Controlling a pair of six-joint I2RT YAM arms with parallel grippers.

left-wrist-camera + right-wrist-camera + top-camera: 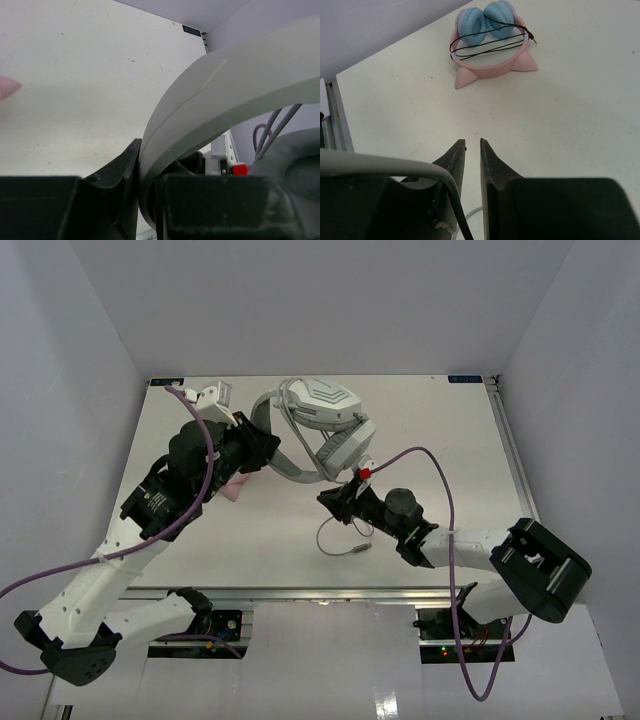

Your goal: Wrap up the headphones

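Observation:
The white-and-grey headphones [325, 420] are held up over the back middle of the table. My left gripper [268, 452] is shut on their headband [210, 95], which fills the gap between the jaws [147, 165]. A grey ear cup [300, 170] shows at the right. The thin grey cable [335, 535] hangs from the headset, passes my right gripper [337, 500] and loops onto the table, ending in the plug [362, 550]. In the right wrist view the cable [445, 182] crosses the left finger and runs down between the nearly closed jaws [473, 142].
A pink-and-blue headset [490, 45] with its dark cord wound round it lies on the table beyond my right gripper. It sits mostly under my left arm [235, 490]. White walls stand on three sides, with a rail along the table's right edge [510, 450].

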